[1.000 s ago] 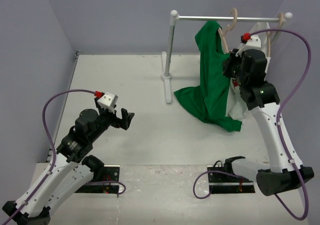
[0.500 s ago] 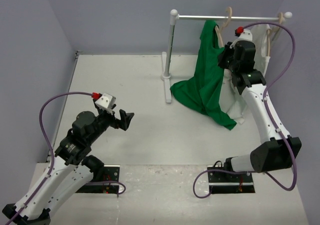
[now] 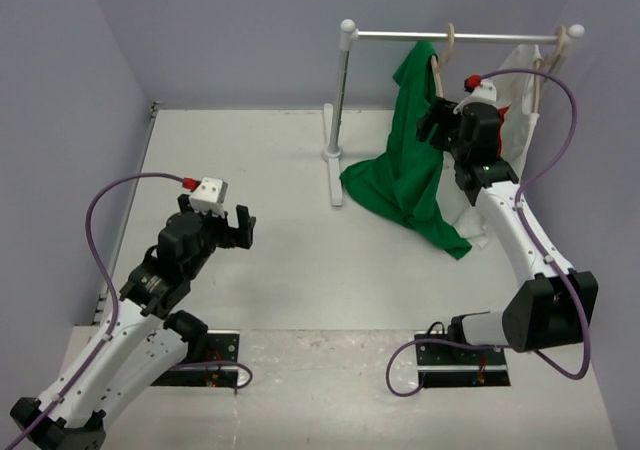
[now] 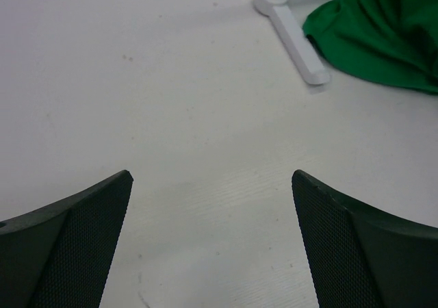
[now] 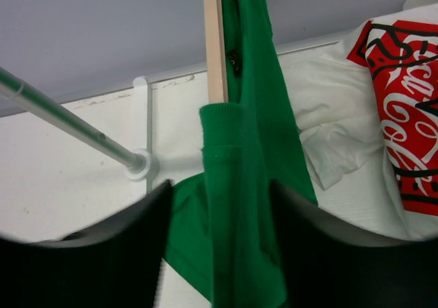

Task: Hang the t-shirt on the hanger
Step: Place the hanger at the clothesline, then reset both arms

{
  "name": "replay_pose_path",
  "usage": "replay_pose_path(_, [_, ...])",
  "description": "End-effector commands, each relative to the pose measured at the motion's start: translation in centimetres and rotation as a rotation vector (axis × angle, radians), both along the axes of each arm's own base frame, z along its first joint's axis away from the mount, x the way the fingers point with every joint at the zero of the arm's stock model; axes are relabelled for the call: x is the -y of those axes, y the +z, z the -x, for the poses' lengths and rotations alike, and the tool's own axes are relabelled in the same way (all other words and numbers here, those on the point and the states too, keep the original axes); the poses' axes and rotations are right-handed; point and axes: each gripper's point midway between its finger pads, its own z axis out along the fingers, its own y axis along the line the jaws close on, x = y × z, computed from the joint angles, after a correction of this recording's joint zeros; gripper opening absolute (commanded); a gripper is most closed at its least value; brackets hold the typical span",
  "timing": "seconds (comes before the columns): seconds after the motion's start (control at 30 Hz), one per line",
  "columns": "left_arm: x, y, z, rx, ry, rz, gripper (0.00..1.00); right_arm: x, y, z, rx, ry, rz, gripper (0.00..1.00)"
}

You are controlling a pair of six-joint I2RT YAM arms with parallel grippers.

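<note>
The green t-shirt (image 3: 405,170) hangs in the upper right of the overhead view. It is draped from the wooden hanger (image 3: 449,40), whose hook sits over the rack's rail (image 3: 490,37), and it falls steeply so that its lower edge pools on the table (image 3: 270,160) beside the rack foot (image 4: 295,41). Just right of it on the same rail hangs a white shirt with a red logo (image 3: 517,85).

The right gripper (image 5: 220,253) is up against the green cloth. In its wrist view the fingers stand moderately apart, with a folded band of the shirt running down between them. There is a gap on the left side, so I would not call it a firm pinch. Straight ahead and above it, a bare length of the hanger's arm runs up and down the frame and disappears under the fold, so the shirt looks only partly seated.

The left gripper (image 3: 242,228) hangs spread wide over bare table at centre left, holding nothing, with the shirt well off toward its upper right.

The right arm is plainly the nearer one. My guess is that the next move is to let go of the cloth and back the right gripper away.
</note>
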Motion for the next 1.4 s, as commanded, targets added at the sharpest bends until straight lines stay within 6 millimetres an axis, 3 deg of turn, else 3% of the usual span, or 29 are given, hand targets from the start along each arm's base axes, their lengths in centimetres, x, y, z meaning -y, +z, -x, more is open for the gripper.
replay_pose_path(0.0, [-5.0, 0.9, -1.6, 0.008, 0.28, 0.022, 1.0, -0.4, 3.2, 0.8, 0.048, 0.008, -0.033, 0.95])
replay_pose_path(0.13, [-7.8, 1.2, -2.2, 0.016, 0.41, 0.053, 1.0, 0.8, 6.2, 4.1, 0.103, -0.036, -0.04, 0.99])
replay_pose_path(0.2, [-9.1, 1.4, -2.3, 0.02, 0.464, 0.066, 1.0, 1.3, 8.2, 7.3, 0.129, -0.031, -0.038, 0.99])
replay_pose_path(0.3, [-10.5, 1.7, -2.2, 0.033, 0.547, 0.098, 1.0, 1.7, 9.0, 11.7, 0.135, -0.012, -0.023, 0.99])
replay_pose_path(0.4, [-11.3, 2.3, -1.8, 0.054, 0.586, 0.123, 1.0, 2.3, 7.2, 17.0, 0.111, 0.019, 0.02, 0.99])
replay_pose_path(0.5, [-11.6, 3.0, -1.4, 0.079, 0.582, 0.098, 1.0, 2.6, 7.2, 21.6, 0.173, 0.058, 0.048, 0.99])
replay_pose_path(0.67, [-11.1, 3.1, -1.2, 0.086, 0.53, 0.08, 1.0, 3.5, 6.5, 25.8, 0.222, 0.028, 0.021, 0.99])
replay_pose_path(0.87, [-10.9, 4.3, -0.2, 0.134, 0.496, 0.085, 1.0, 3.4, 5.4, 28.1, 0.263, 0.055, 0.015, 0.99])
replay_pose_path(1.07, [-11.4, 5.5, 1.0, 0.211, 0.505, 0.111, 1.0, 3.7, 4.1, 27.2, 0.283, 0.037, 0.031, 0.99])
replay_pose_path(1.37, [-11.1, 5.0, 0.5, 0.186, 0.495, 0.104, 1.0, 5.3, 2.6, 26.8, 0.313, -0.074, 0.0, 0.99])
